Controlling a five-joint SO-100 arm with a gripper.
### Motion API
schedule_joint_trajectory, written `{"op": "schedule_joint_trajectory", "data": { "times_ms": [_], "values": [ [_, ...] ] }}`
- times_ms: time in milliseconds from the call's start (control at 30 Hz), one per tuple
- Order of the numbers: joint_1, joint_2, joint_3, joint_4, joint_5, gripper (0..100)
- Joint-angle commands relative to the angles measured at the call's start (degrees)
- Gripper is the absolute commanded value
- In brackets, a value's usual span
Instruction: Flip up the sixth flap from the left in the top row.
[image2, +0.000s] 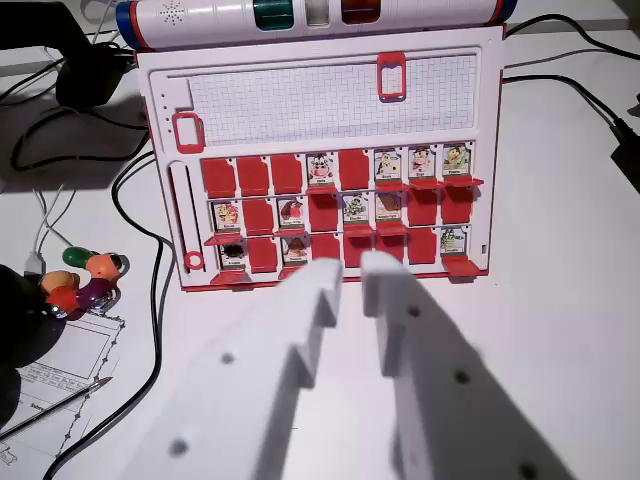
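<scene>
Sixth flap (387, 166) above hand (350, 275)

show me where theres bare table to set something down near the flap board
Bare white table lies to the wrist view's right of the red flap board, below the black cable. A narrow strip between the board's front edge and the open hand is free too. The left is crowded: black cables, coloured figures, a paper sheet and pen.

White gripper hanging free, holding nothing

The gripper (345, 275) reaches up from the bottom of the wrist view, its two white fingers (300, 330) side by side with a narrow gap between the tips, which widens slightly further down; nothing sits between them.
</scene>
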Motion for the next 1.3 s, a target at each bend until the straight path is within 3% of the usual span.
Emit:
{"op": "schedule_joint_trajectory", "data": {
  "times_ms": [0, 933, 1267],
  "values": [
    [0.35, 1.67, -4.75, 0.26, -0.09, 2],
    [0.26, 1.14, -3.87, 0.35, 0.35, 2],
    [0.62, -5.36, -9.67, 2.02, 1.05, 2]
  ]
}}
